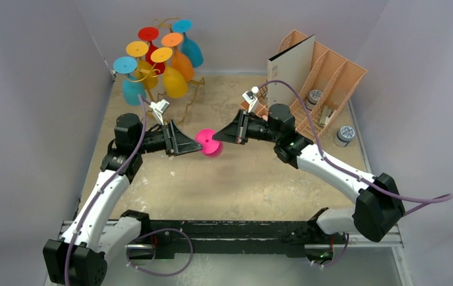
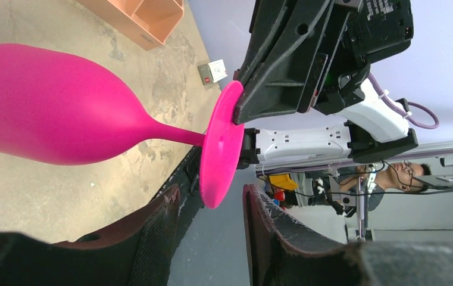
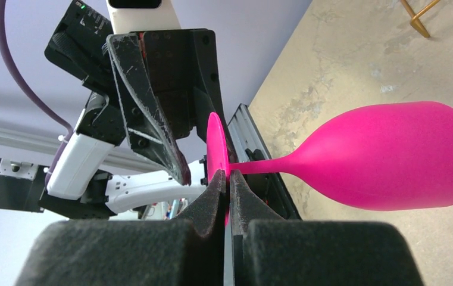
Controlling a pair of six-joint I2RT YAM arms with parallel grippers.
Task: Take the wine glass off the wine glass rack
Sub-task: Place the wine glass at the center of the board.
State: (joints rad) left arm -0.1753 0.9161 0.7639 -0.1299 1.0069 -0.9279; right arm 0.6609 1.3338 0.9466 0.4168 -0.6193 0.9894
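at right pincer (image 3: 228, 180), smooth pink wine glass (image 3: 390, 158)

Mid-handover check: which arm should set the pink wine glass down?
Left. The right gripper is shut on the foot of the pink wine glass; the left gripper is closing around that foot to take over.

Bright, even light, soft shadows, blurred foregrounds.

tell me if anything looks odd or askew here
The pink wine glass is held upside down between the arms: the right gripper pinches only its foot's rim, the left gripper stands open around it. Nothing spilled or broken.
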